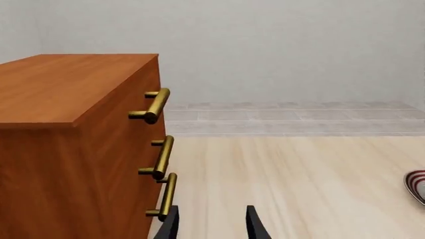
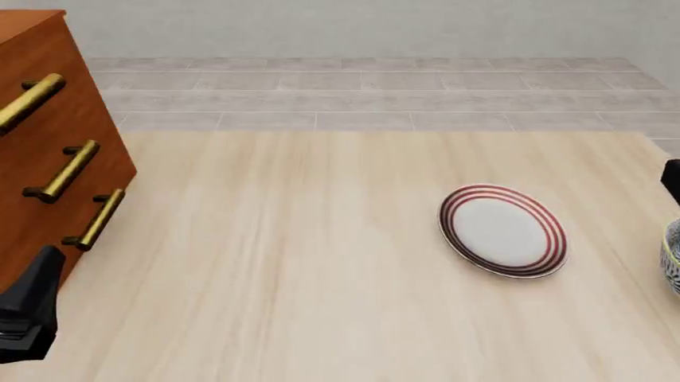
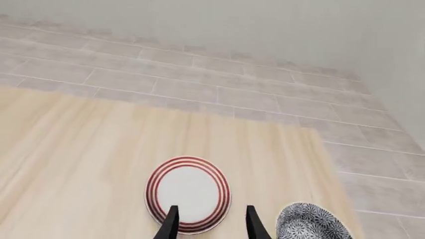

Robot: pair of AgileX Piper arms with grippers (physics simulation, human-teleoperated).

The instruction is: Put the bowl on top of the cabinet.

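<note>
The bowl [image 3: 312, 223], dark blue-and-white patterned, sits on the table beside the plate; only a sliver of the bowl [image 2: 673, 259] shows at the front view's right edge. The reddish-brown cabinet [image 1: 59, 89] with three brass bar handles stands at the table's left, and the cabinet [image 2: 48, 119] is cut off by the front view's left edge. My left gripper [image 1: 211, 226] is open and empty, low beside the cabinet's drawer front. My right gripper [image 3: 211, 224] is open and empty, raised to the right of the plate, with the bowl off to one side of it.
A flat white plate [image 2: 502, 231] with red rings lies on the table right of centre, just left of the bowl. Its edge, the plate [image 1: 415, 186], also shows in the left wrist view. Tiled floor and a pale wall lie beyond the table's far edge.
</note>
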